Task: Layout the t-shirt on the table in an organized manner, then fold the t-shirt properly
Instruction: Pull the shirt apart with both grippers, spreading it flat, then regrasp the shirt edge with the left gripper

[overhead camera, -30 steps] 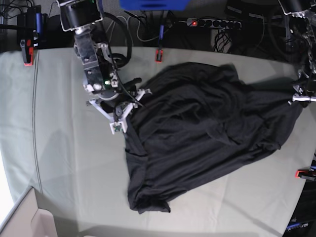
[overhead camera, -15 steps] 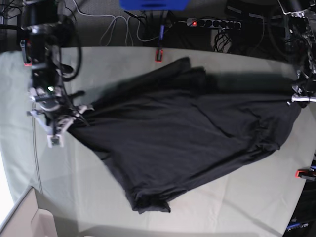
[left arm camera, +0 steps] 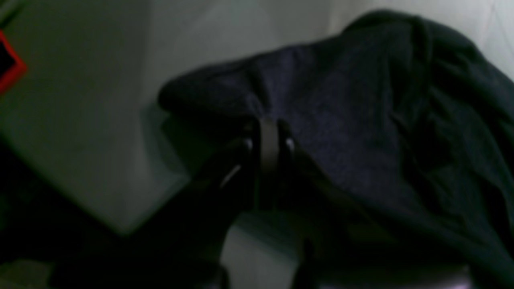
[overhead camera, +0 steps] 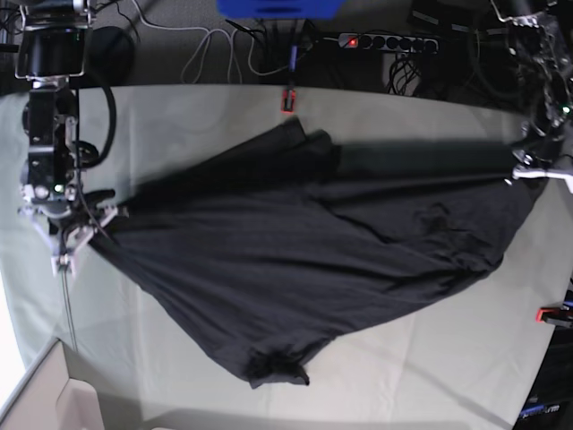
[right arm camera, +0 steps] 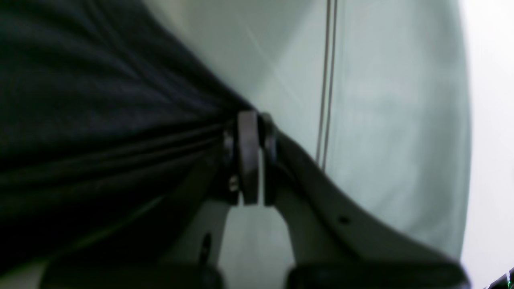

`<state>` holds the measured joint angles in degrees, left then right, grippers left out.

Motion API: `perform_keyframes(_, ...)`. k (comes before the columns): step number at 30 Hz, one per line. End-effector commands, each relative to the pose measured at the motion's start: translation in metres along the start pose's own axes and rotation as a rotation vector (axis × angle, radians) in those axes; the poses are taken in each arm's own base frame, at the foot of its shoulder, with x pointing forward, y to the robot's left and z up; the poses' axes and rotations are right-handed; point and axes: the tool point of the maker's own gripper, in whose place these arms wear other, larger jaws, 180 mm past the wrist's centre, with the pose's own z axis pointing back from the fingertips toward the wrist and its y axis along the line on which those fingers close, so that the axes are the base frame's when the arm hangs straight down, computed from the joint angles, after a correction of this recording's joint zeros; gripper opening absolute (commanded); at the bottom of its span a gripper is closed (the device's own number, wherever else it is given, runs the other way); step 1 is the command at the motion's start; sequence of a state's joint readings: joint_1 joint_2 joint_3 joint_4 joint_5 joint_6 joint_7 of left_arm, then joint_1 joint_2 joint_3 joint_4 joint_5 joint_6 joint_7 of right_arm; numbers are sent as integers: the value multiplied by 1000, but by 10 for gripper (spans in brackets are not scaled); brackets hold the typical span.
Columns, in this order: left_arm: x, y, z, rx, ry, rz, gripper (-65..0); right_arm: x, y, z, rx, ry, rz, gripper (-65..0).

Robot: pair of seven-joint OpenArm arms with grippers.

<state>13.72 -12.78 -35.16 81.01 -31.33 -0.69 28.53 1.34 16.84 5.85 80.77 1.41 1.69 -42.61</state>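
Observation:
The black t-shirt [overhead camera: 304, 260] is stretched wide across the pale grey-green table [overhead camera: 430, 358], pulled taut between both arms. At the left of the base view my right gripper [overhead camera: 79, 235] is shut on the shirt's left edge; the right wrist view shows its fingers [right arm camera: 248, 156] pinching bunched, tensioned black fabric [right arm camera: 80, 132]. My left gripper [overhead camera: 528, 177] at the far right is shut on the shirt's other edge; in the left wrist view its dark fingers [left arm camera: 268, 144] clamp a fold of the t-shirt [left arm camera: 361, 120]. A crumpled corner lies near the front [overhead camera: 277, 367].
Red clamps sit at the table's back edge [overhead camera: 287, 98] and right edge [overhead camera: 551, 314]. A power strip [overhead camera: 385, 41] and cables lie behind the table. A pale box corner [overhead camera: 45, 394] shows at the front left. A seam line [right arm camera: 327, 80] runs along the cloth.
My right gripper closed on the shirt edge and carried it far to the left, spreading the bunched shirt out wide. The left gripper held its grip at the right, shifting slightly back.

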Motion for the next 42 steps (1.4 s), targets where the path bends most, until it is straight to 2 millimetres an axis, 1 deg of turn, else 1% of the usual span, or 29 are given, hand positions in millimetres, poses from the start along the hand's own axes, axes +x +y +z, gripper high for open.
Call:
perform_keyframes(1, 21, 6, 5, 13, -62, -23, -647, 16, -18, 1, -55, -46, 0, -650)
perform_keyframes(2, 24, 3, 7, 6, -71, -26, -646, 11, -19, -2, -57, -31, 1, -650)
perform_keyframes(4, 19, -3, 9, -5, -70, -13, -645, 3, -19, -6, -56, -8, -3, -650)
perform_keyframes(6, 19, -12, 13, -25, -83, 2, -639, -1, -19, -7, -56, 8, -3, -598)
perform_keyframes(7, 22, -17, 15, -40, -93, 12, -624, -2, -19, -7, -56, 9, -3, -563)
perform_keyframes(8, 26, -22, 18, -56, -107, 19, -602, -3, -19, -7, -56, 10, -2, -529)
perform_keyframes(9, 27, -24, 22, -66, -111, 24, -570, -3, -19, -7, -56, 10, -1, -495)
perform_keyframes(10, 28, -26, 27, -77, -117, 26, -532, -3, -20, -7, -58, 10, -1, -458)
perform_keyframes(12, 37, -36, 39, -118, -145, 41, -442, -3, -20, -6, -58, 9, -1, -394)
perform_keyframes(14, 42, -43, 52, -151, -164, 43, -379, -6, -20, -6, -58, 14, 0, -357)
perform_keyframes(15, 45, -46, 58, -165, -173, 40, -367, -10, -20, -6, -58, 18, 3, -346)
perform_keyframes(16, 51, -49, 61, -176, -189, 36, -367, -9, -20, -5, -57, 12, 5, -338)
perform_keyframes(17, 54, -52, 63, -182, -201, 32, -367, -7, -19, -3, -56, 3, 3, -335)
perform_keyframes(18, 57, -53, 62, -179, -209, 28, -367, -9, -21, 1, -61, 1, -2, -336)
perform_keyframes(20, 67, -62, 52, -194, -226, 59, -367, -8, -17, 7, -53, -19, -9, -336)
perform_keyframes(22, 72, -69, 30, -200, -220, 110, -366, -5, -10, 13, -40, -40, -12, -336)
perform_keyframes(23, 67, -77, 19, -211, -199, 127, -366, -5, -8, 16, -36, -43, -8, -336)
perform_keyframes(25, 57, -102, -6, -247, -139, 131, -367, -9, -5, 19, -32, -42, -3, -336)
perform_keyframes(26, 52, -110, -16, -256, -114, 132, -367, -12, -2, 19, -25, -38, -5, -336)
perform_keyframes(28, 45, -127, -32, -271, -76, 113, -368, -13, 3, 20, -17, -35, -12, -336)
perform_keyframes(30, 40, -140, -44, -269, -55, 79, -368, -15, 3, 19, -17, -29, -15, -336)
perform_keyframes(32, 38, -148, -53, -251, -48, 42, -368, -17, 3, 19, -17, -24, -16, -336)
perform_keyframes(34, 34, -157, -57, -235, -47, 12, -368, -24, 4, 20, -16, -14, -13, -336)
perform_keyframes(37, 31, -161, -58, -211, -54, -47, -368, -27, 3, 20, -17, -9, -12, -336)
perform_keyframes(39, 31, -159, -59, -196, -57, -77, -368, -27, 3, 20, -16, -8, -12, -336)
perform_keyframes(42, 30, -166, -60, -194, -59, -89, -368, -29, 3, 20, -16, -5, -12, -336)
